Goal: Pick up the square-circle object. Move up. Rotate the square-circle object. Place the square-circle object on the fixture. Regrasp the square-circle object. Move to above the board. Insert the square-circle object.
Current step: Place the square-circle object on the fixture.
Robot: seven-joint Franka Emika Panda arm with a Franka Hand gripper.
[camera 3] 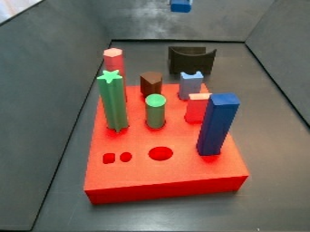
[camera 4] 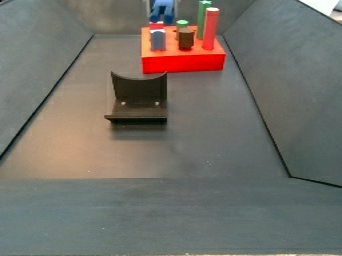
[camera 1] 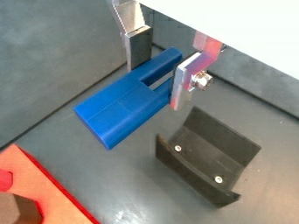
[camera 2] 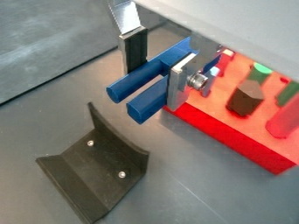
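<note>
The gripper (camera 1: 163,63) hangs high above the floor with its jaws clamped on the blue block (camera 1: 126,105), whose two short prongs (camera 2: 138,94) jut clear of the silver fingers (camera 1: 184,79) in one wrist view. In a side view only a scrap of the blue block (camera 3: 180,5) shows at the twelve o'clock edge of the picture, well above everything else, so the lift looks done.

Below the block sits the dark fixture (camera 1: 212,154), empty, its scooped top open to the air; in a side view the fixture (camera 4: 138,97) stands apart from the red board (camera 4: 187,60), which lies beyond it toward twelve o'clock. The board (camera 3: 164,152) carries its upright pegs, and at about six o'clock on its top face a pair of small holes (camera 3: 116,158), one square and one round, lies open.

By these pictures, the block is raised and at or near the turning step. The next move would call for lowering the block squarely into the fixture's scoop without tipping it.
</note>
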